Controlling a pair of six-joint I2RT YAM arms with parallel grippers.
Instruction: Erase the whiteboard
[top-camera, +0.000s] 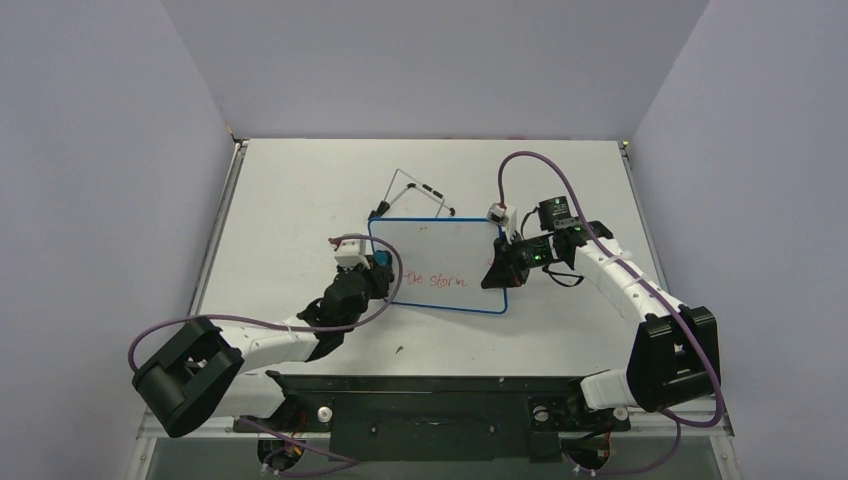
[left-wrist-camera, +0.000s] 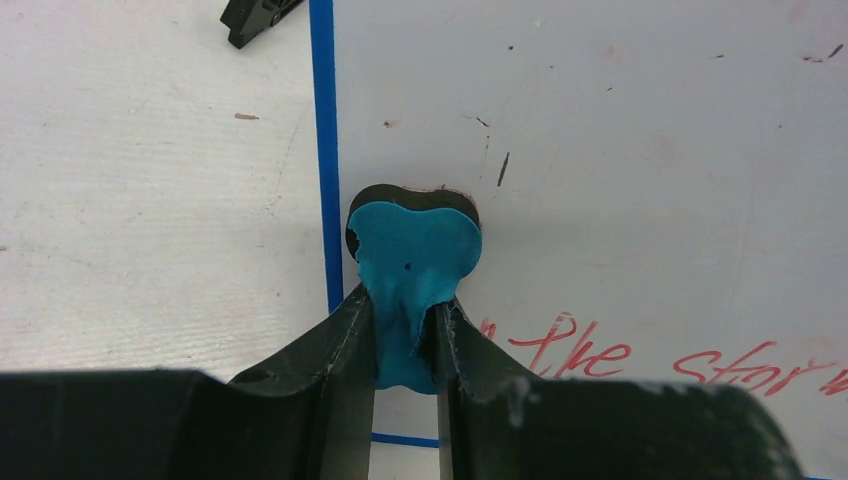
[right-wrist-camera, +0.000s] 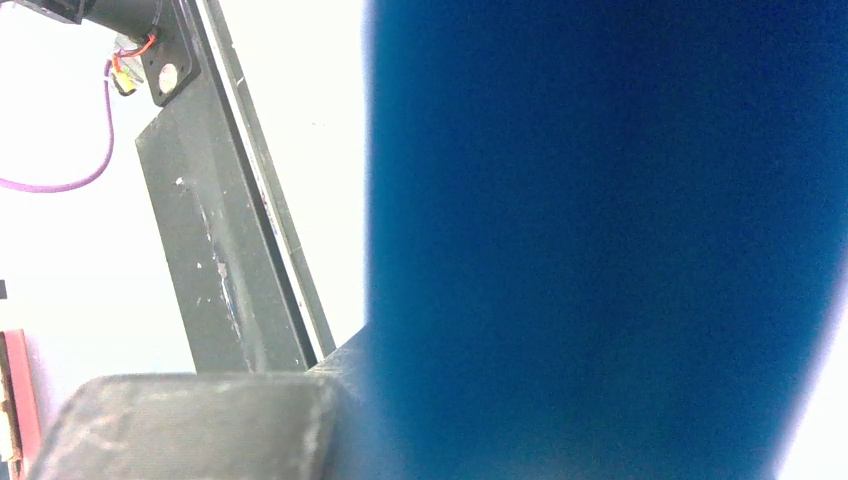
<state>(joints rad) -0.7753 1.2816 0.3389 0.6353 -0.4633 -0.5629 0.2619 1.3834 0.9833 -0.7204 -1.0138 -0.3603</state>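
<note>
here, lying on the pale grey tabletop (top-camera: 290, 190): small rectangular whiteboard (top-camera: 440, 250) with thin blue rim and rounded corners, black wire stand (top-camera: 415, 188) jutting out past its far edge. scrawled along the whiteboard's near half, red handwriting (top-camera: 433, 280), roughly "the storm". at the whiteboard's left edge, left gripper (top-camera: 383, 272) pinched tight on a small teal-blue eraser block (left-wrist-camera: 413, 252) with a dark underside, held at the white surface just inside the rim and just beyond the first red word. at the whiteboard's right edge, right gripper (top-camera: 500, 268) set against the rim; a blurred blue mass across much of its wrist view, so cannot tell whether clamped or parted.
</note>
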